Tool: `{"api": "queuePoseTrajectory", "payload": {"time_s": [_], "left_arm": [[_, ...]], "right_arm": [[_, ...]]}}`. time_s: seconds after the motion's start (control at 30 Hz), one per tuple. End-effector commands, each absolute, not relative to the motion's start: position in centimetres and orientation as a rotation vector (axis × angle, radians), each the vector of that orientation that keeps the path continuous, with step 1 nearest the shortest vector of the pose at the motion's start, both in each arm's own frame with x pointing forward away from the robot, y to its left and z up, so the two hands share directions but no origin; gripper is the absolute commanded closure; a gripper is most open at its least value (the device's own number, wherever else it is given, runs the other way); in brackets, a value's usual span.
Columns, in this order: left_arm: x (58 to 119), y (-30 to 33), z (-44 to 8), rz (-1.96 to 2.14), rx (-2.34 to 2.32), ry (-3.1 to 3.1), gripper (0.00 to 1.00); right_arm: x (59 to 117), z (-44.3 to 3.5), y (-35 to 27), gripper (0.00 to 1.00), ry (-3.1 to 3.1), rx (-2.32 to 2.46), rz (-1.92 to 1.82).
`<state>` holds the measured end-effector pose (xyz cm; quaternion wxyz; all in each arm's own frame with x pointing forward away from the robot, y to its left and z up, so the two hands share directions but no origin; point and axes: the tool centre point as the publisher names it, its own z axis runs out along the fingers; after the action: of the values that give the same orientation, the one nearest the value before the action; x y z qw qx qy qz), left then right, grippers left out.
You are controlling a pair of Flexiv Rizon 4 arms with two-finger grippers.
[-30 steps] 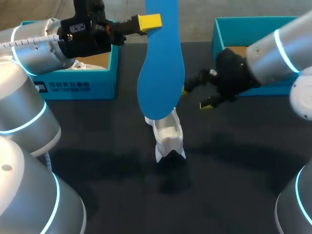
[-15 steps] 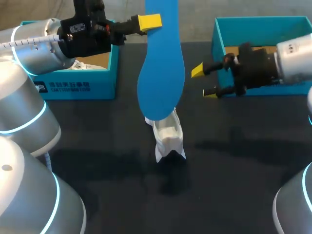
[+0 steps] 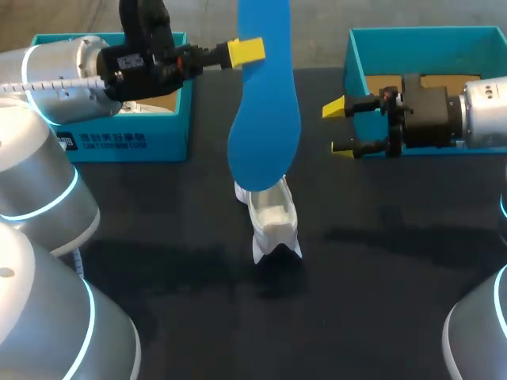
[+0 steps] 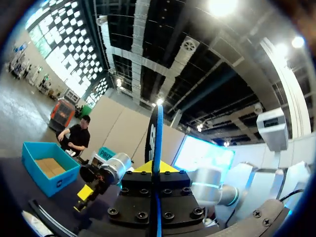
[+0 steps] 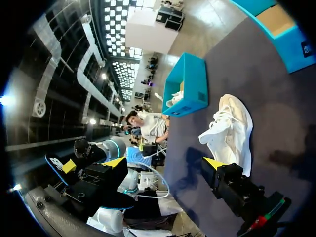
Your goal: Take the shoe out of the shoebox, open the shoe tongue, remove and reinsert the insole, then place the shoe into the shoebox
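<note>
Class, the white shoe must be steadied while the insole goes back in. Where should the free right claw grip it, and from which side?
Grip the white shoe probably by its side wall at the collar rim, coming in low from the right: the blue insole, held in the left claw, hangs right above it, and the open right claw stands on that side.

blue foam insole is out of the shoe: hangs upright in the air, wide end down, clamped near its top by the left gripper. white lace-up sneaker lies on the dark table below it, between two teal cardboard shoeboxes. left shoebox holds something white; right shoebox shows a bare brown floor.
</note>
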<state>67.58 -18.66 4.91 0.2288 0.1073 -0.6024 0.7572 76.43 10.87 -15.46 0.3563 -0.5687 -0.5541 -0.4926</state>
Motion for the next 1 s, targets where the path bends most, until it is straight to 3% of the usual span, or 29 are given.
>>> {"api": "queuePoseTrajectory", "payload": {"time_s": [0.03,0.6,1.0], "left_arm": [[68.7,-18.4,3.9,2.149,0.122,-1.766,1.0],[70.2,-19.3,0.8,2.467,-0.858,-1.917,1.0],[70.7,-19.5,0.7,2.505,-0.886,-1.921,1.0]], "right_arm": [[76.6,-15.3,10.9,0.0,-1.426,-1.473,-1.28],[76.8,-14.7,10.3,0.0,-1.406,-1.455,-1.308],[76.8,-14.9,10.8,0.0,-1.407,-1.42,-1.288]]}}
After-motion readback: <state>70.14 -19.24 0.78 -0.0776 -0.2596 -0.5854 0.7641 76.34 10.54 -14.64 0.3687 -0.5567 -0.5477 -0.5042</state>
